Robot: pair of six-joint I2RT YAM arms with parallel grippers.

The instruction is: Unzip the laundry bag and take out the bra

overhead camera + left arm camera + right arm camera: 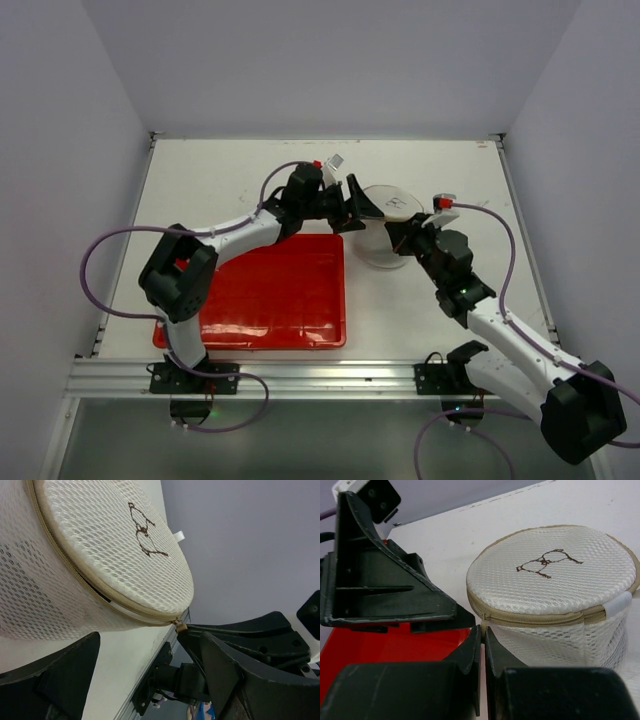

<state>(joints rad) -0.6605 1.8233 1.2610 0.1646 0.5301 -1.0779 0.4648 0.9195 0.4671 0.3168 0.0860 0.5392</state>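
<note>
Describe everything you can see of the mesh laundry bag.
The laundry bag is a round, drum-shaped pouch of whitish see-through mesh, trimmed in tan, with a brown outline stitched on its lid and a white tab at the side. It stands on the white table beside the red tray. Its zip looks partly open, a dark slit showing in the left wrist view. The right claw seems to pinch the zip pull.

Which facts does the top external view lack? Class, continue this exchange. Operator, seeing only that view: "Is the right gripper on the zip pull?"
Observer: Yes. In the right wrist view the right gripper is shut on the zip pull.
Operator: Is the zip open yet?
Observer: The side of the laundry bag facing that camera shows it closed.
Operator: And the left gripper?
Observer: Its wrist view shows it open, gripping nothing.
</note>
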